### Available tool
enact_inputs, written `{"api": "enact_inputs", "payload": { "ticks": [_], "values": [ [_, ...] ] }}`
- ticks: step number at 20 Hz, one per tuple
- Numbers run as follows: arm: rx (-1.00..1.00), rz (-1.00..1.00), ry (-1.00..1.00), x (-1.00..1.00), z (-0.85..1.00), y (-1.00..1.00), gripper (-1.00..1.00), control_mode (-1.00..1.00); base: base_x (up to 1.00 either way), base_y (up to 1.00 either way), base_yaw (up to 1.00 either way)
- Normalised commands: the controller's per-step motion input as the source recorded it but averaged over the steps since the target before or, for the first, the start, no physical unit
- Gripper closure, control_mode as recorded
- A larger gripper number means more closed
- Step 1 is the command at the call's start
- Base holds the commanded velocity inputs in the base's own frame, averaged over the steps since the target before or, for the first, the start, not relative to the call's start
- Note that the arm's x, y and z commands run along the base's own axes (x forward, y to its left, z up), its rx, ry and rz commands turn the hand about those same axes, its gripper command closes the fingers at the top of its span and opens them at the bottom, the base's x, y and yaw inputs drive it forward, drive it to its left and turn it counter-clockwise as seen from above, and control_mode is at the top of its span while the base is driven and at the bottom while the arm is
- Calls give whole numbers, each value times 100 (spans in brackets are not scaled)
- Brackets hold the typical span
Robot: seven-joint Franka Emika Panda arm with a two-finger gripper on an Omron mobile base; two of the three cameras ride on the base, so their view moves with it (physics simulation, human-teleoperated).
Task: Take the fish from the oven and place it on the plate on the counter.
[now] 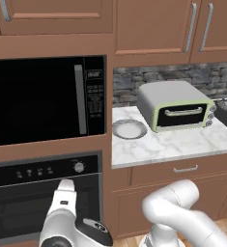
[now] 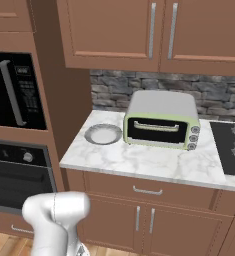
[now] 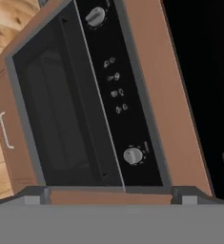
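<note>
Gripper (image 3: 111, 195) spread before shut oven (image 1: 33, 202), microwave (image 1: 42, 99) above (plate (image 1: 129, 129) beside toaster oven (image 1: 175, 107))

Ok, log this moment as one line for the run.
oven: door shut | plate: bare, on counter | jaws: open, facing oven

Even flat rendered light, soft edges, slight pixel blur

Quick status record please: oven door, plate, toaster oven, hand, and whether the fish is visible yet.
oven: door shut, dark glass, knobs on the black strip above it
fish: cannot be made out through the glass
plate: bare, on the counter, left of the toaster oven
hand: open, holding nothing, facing the oven front
microwave: above the oven, door shut
</note>
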Motion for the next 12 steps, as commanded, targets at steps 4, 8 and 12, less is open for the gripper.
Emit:
{"api": "enact_inputs", "payload": {
  "ticks": [4, 8, 12],
  "values": [
    [-4, 0, -5, 5, -27, 0, -100, -100, 0, 0, 0],
    [-3, 0, -2, 12, -17, 0, -100, -100, 0, 0, 0],
    [-4, 0, -3, 8, -6, 0, -100, -100, 0, 0, 0]
  ]
}}
